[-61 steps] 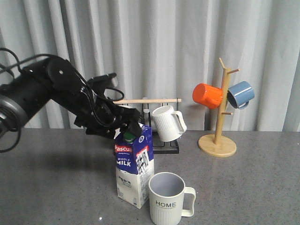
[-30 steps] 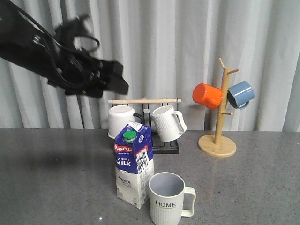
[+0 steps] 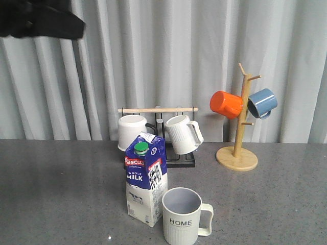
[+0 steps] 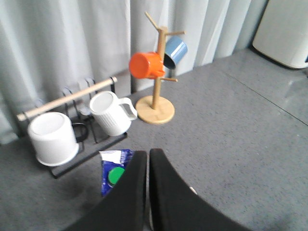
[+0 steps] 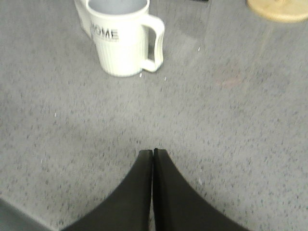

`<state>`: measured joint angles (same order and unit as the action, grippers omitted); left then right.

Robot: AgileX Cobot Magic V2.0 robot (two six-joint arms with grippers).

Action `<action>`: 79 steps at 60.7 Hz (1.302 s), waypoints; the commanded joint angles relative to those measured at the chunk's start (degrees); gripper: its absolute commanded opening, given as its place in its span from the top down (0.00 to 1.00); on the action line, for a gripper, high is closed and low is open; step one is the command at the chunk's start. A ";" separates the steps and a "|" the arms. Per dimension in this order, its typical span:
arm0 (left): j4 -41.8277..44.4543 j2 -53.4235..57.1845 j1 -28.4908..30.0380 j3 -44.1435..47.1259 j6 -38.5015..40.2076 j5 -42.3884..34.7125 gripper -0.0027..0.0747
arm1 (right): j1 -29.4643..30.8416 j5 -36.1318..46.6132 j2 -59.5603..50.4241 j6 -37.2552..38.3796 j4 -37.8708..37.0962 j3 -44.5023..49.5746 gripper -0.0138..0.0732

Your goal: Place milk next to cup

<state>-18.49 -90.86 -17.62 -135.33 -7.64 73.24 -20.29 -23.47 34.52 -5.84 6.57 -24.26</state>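
Observation:
The milk (image 3: 146, 178), a dark-blue and white carton with a green cap, stands upright on the grey table just left of the cup (image 3: 183, 216), a cream ribbed mug marked "HOME". They stand close side by side. My left gripper (image 4: 147, 154) is shut and empty, high above the table; under it the milk's top (image 4: 114, 171) shows, partly hidden by the fingers. In the front view only a dark part of the left arm (image 3: 43, 21) shows at the top left. My right gripper (image 5: 153, 152) is shut and empty, low over bare table, apart from the cup (image 5: 121, 41).
A black rack with a wooden bar (image 3: 157, 109) holds a plain white mug (image 3: 131, 131) and a white ribbed mug (image 3: 182, 133) behind the milk. A wooden mug tree (image 3: 237, 153) at the back right carries an orange mug (image 3: 226, 104) and a blue mug (image 3: 262, 102). Grey curtains hang behind.
My left arm has risen up and to the left, away from the milk's top, almost out of the front view. The milk and cup have not moved.

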 commanded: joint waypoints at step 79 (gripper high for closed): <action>14.55 53.33 -0.16 42.92 0.75 -1.76 0.97 | 0.21 4.16 0.03 0.31 -0.43 -1.60 0.85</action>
<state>-3.70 -39.23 -17.62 -96.44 -7.56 73.87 -20.29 -23.04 34.52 -5.38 6.41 -24.26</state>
